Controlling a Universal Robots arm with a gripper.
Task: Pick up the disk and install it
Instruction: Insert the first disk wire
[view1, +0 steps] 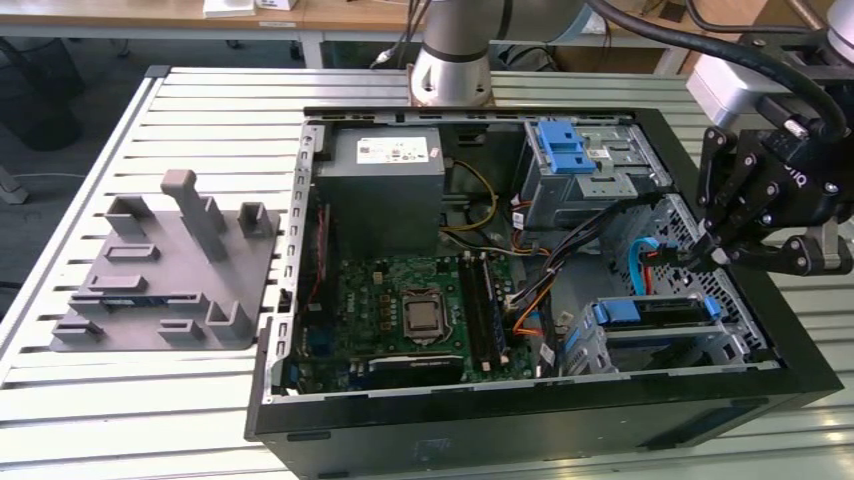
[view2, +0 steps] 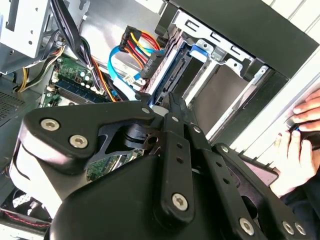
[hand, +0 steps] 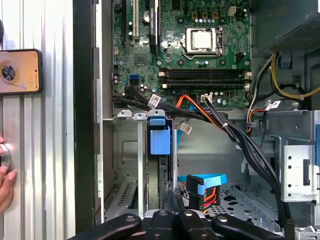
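Note:
The disk (view1: 647, 312) stands on edge in the lower metal drive cage (view1: 727, 345) at the case's front corner, on the exterior view's right, its blue carrier uppermost. In the first wrist view its blue tab (hand: 160, 140) sits between the cage walls; in the second wrist view its blue edge (view2: 175, 67) runs down the slot. My gripper (view1: 705, 258) hovers just above the end of the disk nearest the case wall. The fingers (view2: 172, 107) are together with nothing showing between them, and they point into the slot (hand: 169, 202). I cannot tell whether the tips touch the disk.
The open computer case (view1: 534, 415) lies on a slatted table (view1: 200, 100). Orange, red and blue cables (view2: 135, 45) crowd the space beside the cage. An upper drive cage with a blue latch (view1: 567, 150) and a grey power supply (view1: 380, 190) sit further back. A grey fixture (view1: 167, 270) lies outside the case. A person's hand (view2: 300, 135) and a phone (hand: 20, 71) are beside the case.

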